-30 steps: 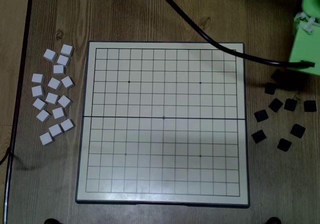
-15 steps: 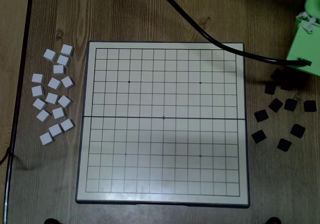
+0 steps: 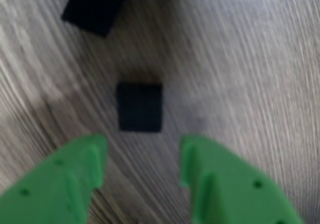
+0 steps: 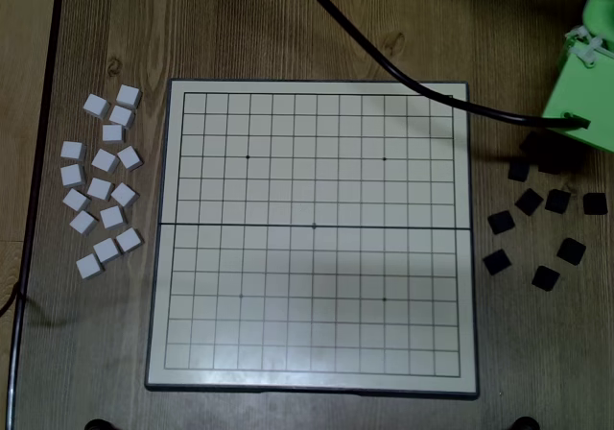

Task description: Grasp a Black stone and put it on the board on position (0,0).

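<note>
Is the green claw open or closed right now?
Open. In the wrist view the gripper has its two fingers apart, empty, with a black stone lying just ahead.

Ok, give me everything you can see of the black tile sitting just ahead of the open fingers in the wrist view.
The black tile is a small, flat, matte square with slightly soft corners, blurred in the wrist view. It lies flat on the wood-grain table, edges roughly square to the frame, casting a faint shadow. Nothing touches it: the green gripper is open below it, jaws apart on either side of its line, not yet around it. Another black tile lies apart, above and left.
</note>
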Controlling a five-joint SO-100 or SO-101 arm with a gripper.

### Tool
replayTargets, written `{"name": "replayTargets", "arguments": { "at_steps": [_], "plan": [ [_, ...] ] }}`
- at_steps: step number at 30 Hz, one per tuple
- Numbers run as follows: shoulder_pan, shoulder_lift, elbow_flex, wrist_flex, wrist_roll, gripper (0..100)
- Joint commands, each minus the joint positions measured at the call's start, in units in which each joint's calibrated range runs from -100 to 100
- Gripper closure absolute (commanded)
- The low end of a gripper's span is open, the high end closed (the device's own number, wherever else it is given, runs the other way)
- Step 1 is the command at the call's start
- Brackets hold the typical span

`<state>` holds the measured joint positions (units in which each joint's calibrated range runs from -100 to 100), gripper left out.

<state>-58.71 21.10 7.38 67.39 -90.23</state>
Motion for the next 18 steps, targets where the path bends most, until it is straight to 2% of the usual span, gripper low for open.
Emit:
{"name": "replayTargets", "arguments": {
  "at_steps": [1,18],
  "plan": [
    [-0.60,-1.55,-3.22,0.28,0.10,88],
    [0.40,0.40,-5.93,0.86,1.51,88]
  ]
}}
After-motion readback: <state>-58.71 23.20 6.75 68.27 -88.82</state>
